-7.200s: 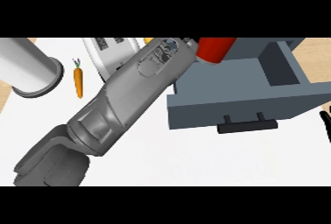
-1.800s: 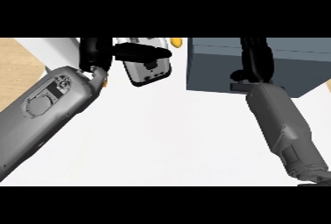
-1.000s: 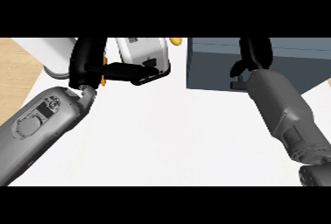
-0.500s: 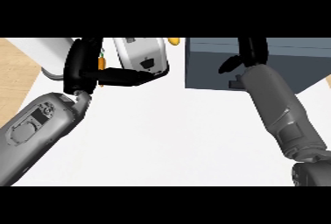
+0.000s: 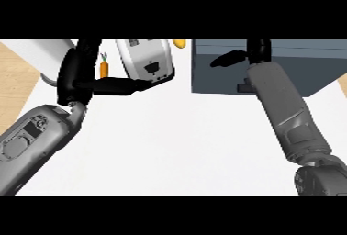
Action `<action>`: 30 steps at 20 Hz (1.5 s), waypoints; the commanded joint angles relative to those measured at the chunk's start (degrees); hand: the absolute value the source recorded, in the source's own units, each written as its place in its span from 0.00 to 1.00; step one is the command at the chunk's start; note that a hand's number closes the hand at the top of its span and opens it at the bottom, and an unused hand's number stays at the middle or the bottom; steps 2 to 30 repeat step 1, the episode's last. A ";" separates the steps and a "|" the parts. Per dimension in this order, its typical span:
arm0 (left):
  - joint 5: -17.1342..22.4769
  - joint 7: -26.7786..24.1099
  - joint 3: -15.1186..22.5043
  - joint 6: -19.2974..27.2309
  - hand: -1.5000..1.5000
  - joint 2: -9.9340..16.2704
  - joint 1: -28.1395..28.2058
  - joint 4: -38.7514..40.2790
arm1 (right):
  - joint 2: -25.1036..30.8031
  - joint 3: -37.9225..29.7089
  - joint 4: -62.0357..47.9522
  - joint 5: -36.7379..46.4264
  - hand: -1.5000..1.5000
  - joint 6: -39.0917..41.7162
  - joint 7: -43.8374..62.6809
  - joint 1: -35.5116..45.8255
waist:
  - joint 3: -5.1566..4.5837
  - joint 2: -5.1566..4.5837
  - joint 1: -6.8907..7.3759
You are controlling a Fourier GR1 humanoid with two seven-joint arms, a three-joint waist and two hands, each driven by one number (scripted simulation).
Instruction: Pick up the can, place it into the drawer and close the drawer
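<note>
Here, boxy grey drawer [image 5: 264, 69].

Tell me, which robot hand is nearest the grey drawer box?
The right hand, at the view's right. Its black fingers hover clear of the grey drawer front. The left hand is off to the left near the carrot, not touching the drawer.

Left grey forearm rising from the lower left corner, its black left hand [image 5: 81, 75] bent at the wrist — fingers straight, pointing right, right forearm upright, right hand [image 5: 245, 54] at the top — fingers relaxed
</note>
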State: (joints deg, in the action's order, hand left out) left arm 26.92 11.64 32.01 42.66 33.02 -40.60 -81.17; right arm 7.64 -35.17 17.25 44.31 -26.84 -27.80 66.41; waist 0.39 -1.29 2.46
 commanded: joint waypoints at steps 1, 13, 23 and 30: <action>-0.80 -1.83 -1.51 -0.18 0.00 -0.68 1.92 -0.17 | -1.71 -3.68 0.95 -5.21 0.00 0.00 -0.13 3.31 | -0.33 0.47 0.04; -0.80 -1.83 -1.51 -0.18 0.00 -0.68 1.92 -0.17 | -1.71 -3.68 0.95 -5.21 0.00 0.00 -0.13 3.31 | -0.33 0.47 0.04; -0.80 -1.83 -1.51 -0.18 0.00 -0.68 1.92 -0.17 | -1.71 -3.68 0.95 -5.21 0.00 0.00 -0.13 3.31 | -0.33 0.47 0.04; -0.80 -1.83 -1.51 -0.18 0.00 -0.68 1.92 -0.17 | -1.71 -3.68 0.95 -5.21 0.00 0.00 -0.13 3.31 | -0.33 0.47 0.04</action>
